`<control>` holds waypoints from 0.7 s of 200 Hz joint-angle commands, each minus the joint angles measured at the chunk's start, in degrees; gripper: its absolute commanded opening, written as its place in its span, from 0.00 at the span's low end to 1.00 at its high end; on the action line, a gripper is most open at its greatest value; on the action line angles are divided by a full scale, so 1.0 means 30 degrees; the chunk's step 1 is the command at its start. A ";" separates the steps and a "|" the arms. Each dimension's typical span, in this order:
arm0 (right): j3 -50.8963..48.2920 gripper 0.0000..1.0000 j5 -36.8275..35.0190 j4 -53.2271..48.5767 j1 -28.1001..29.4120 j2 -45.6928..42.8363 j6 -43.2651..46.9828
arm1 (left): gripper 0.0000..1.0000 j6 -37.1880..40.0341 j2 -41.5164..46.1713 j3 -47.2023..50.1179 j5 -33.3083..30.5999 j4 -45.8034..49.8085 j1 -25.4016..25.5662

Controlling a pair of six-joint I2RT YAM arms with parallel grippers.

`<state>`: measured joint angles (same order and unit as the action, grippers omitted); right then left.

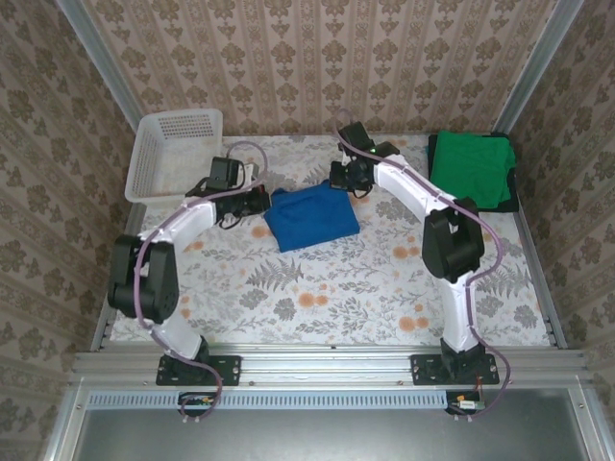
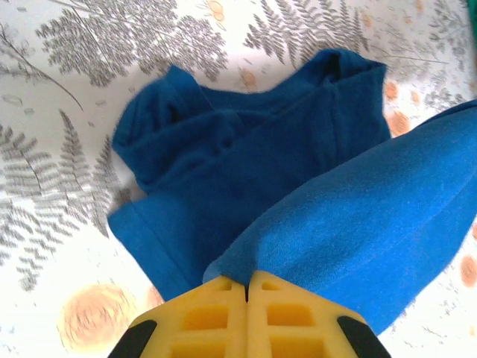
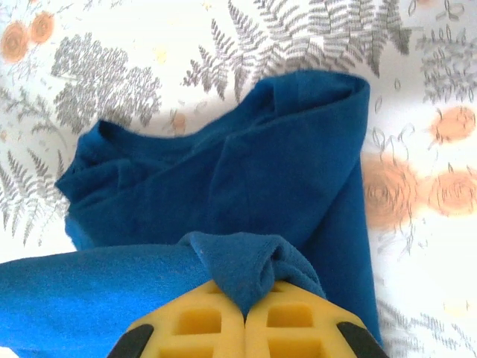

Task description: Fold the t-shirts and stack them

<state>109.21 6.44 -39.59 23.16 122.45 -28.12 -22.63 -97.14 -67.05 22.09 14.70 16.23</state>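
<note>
A royal-blue t-shirt (image 1: 312, 217) lies partly folded in the middle of the table. My left gripper (image 1: 261, 200) is at its left far corner, shut on a pinch of the blue cloth (image 2: 350, 224), with the yellow fingers (image 2: 216, 317) pressed together. My right gripper (image 1: 351, 182) is at the shirt's right far corner, also shut on a bunched fold of blue cloth (image 3: 250, 272). The cloth is lifted off the lower layer (image 3: 283, 171) between the two grips. A folded bright-green t-shirt (image 1: 471, 168) lies at the back right on top of a dark one (image 1: 515, 197).
A white lattice basket (image 1: 173, 149) stands at the back left corner. The table carries a floral cloth (image 1: 317, 298). Patterned walls close in the left, back and right sides. The arm bases (image 1: 197, 370) sit on the near rail.
</note>
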 commanded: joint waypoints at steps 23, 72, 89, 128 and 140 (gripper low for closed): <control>0.5784 0.30 0.1557 -0.1756 -0.0901 0.4137 0.1198 | 0.16 0.1384 -0.3373 -0.4083 0.0891 0.1590 -0.1157; 0.8444 0.48 -0.0465 -0.4558 -0.0931 0.4192 0.1637 | 0.30 0.2452 -0.3630 -0.5423 -0.0323 0.2996 -0.1202; 0.3963 0.53 0.0677 -0.1205 -0.0345 0.1962 0.1866 | 0.32 0.2848 -0.2789 -0.4626 -0.1116 0.2450 -0.0620; 0.1439 0.56 0.0262 -0.0351 -0.0057 0.2305 0.1916 | 0.35 0.2997 -0.4689 -0.4548 -0.0279 0.1977 0.0420; 0.1627 0.54 0.0292 -0.0320 -0.0314 0.2884 0.2078 | 0.35 0.2945 -0.5607 -0.4759 -0.0270 0.1785 0.0406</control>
<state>114.74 8.01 -42.22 23.38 128.53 -23.38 -15.35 -108.88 -80.60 20.36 20.38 17.28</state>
